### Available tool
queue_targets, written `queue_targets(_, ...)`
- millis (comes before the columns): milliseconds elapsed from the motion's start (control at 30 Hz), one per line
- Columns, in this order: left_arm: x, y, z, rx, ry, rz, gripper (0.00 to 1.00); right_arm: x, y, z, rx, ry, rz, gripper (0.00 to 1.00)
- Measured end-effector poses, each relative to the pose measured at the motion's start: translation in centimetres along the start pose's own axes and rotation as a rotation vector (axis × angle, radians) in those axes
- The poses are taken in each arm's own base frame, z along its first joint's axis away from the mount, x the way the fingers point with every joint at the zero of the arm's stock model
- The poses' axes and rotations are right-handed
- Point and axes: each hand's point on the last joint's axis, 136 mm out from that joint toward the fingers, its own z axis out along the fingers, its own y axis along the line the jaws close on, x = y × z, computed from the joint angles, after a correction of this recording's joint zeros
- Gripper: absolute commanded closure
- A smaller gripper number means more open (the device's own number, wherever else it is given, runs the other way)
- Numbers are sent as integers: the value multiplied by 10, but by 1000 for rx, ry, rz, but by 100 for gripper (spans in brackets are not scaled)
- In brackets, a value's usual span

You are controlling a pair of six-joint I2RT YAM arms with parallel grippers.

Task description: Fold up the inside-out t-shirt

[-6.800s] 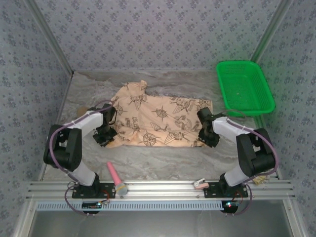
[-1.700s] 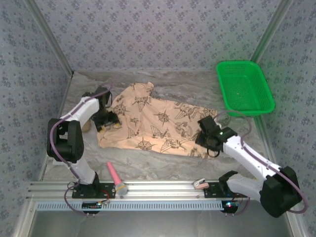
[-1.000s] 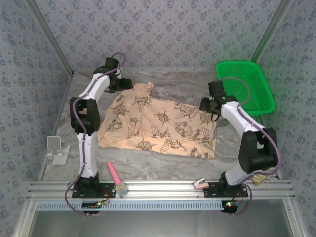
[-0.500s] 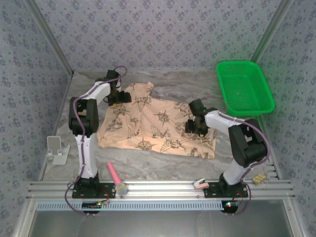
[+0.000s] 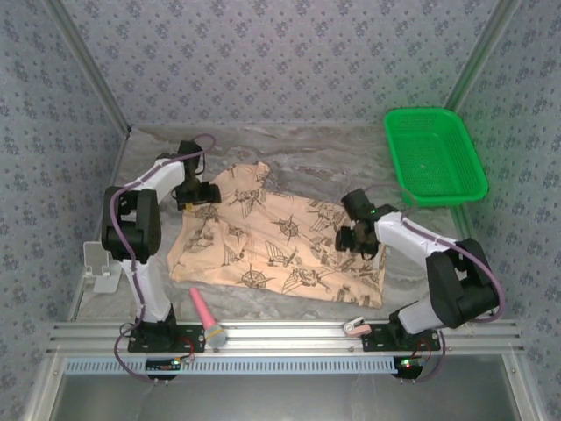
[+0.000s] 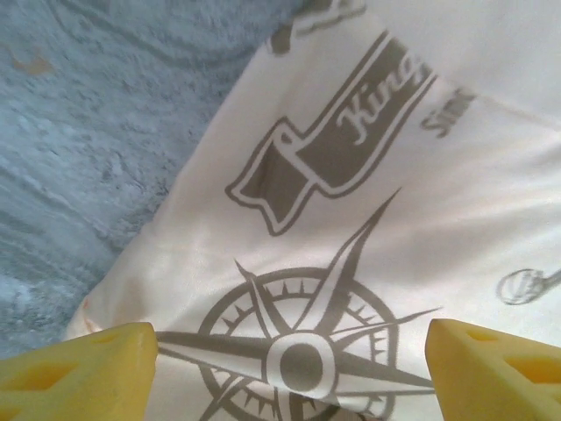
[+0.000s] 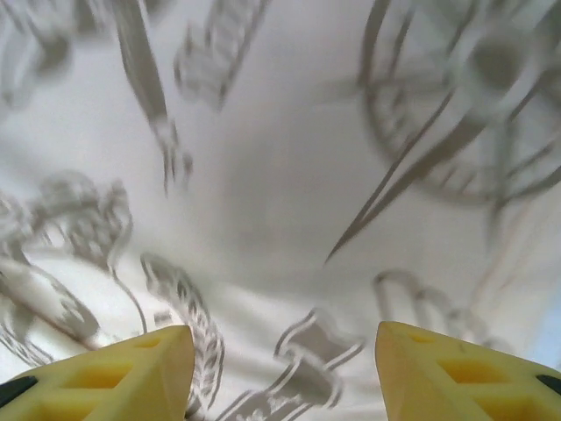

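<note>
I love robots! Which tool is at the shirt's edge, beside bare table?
The left tool: grey table shows beside the t-shirt under it. The right tool is over printed cloth.

We take this for a robotics lab test cell rather than a home: a left arm (image 5: 153, 180) and a right arm (image 5: 408, 235) are bolted to an aluminium rail (image 5: 289, 333) at the near edge of the table (image 5: 316, 153), and metal frame posts (image 5: 88, 68) hold patterned wall panels (image 5: 280, 61) that box in the work space on three sides.
</note>
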Motion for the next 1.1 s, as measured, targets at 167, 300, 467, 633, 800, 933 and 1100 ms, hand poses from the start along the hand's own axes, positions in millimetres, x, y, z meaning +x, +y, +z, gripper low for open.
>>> queue_targets(167,-59,-29,-35,91,-132,40,19,-94,-22,-20,41,-162,31,41)
queue_targets(300,-117,-57,-43,177,-232,106,19,-131,-43,-17,99,-177,21,41)
queue_targets(467,-143,-79,0,254,-199,163,19,-146,-56,-18,150,-146,-14,40)
queue_targets(633,-136,-84,47,268,-99,188,20,-146,-62,-25,171,-126,-23,40)
queue_targets(800,-133,-97,43,293,-84,233,27,-132,-70,-18,187,-52,-75,42)
queue_targets(933,-129,-104,46,286,-76,288,33,-120,-72,-5,192,22,-247,42)
queue_targets(1100,-124,-114,49,325,-59,351,47,-111,-60,8,100,97,-516,41)
